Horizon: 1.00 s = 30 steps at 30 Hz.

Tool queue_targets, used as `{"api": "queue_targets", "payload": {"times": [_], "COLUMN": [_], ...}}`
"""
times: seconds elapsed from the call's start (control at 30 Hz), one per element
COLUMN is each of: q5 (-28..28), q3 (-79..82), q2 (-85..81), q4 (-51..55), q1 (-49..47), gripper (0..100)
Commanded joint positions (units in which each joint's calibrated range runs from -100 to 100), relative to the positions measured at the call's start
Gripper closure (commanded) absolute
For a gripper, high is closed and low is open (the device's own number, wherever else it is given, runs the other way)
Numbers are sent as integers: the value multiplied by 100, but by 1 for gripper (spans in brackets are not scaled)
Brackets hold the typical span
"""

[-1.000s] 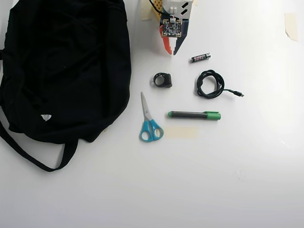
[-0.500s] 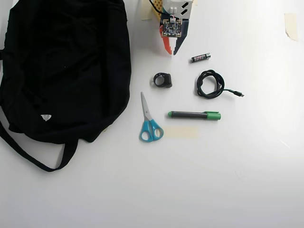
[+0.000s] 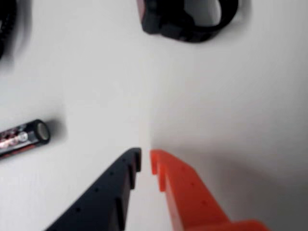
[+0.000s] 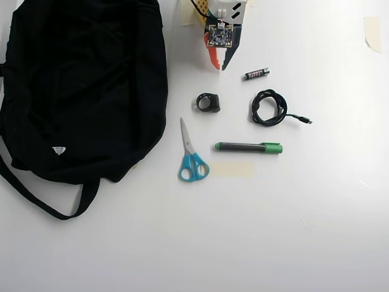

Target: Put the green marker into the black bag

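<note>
Two fingers, black and orange, of the end effector [image 3: 145, 161] sit nearly shut on nothing in the wrist view, above bare bench [image 3: 231, 106] between a battery [image 3: 21, 137] and a black ring [image 3: 190, 19]. Overhead, the green marker [image 4: 248, 147] lies mid-bench, open surface toward the near edge; the black bag [image 4: 79, 91] fills the left corner. Nothing has moved since earlier.

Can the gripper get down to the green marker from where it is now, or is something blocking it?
Probably yes. The gripper sits shut at the top of the table, and the green marker lies flat in the open, apart from the scissors and the coiled cable. The small black ring lies near the path.
</note>
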Motion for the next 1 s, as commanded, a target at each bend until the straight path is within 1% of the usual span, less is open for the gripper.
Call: {"api": "queue_targets", "payload": {"times": [0.0,0.37,0.53,0.63,0.77,0.97], "q5": [-13,-55,-65,-65,-65,-65], "q3": [180,171,180,72,-189,-1195], "q2": [-75,-75,-58,-42,158,1469], "q4": [95,26,-431,-758,-1473,-2834], "q1": [0,0,-30,-30,-30,-38], "gripper": [98,98,98,98,98,98]}}
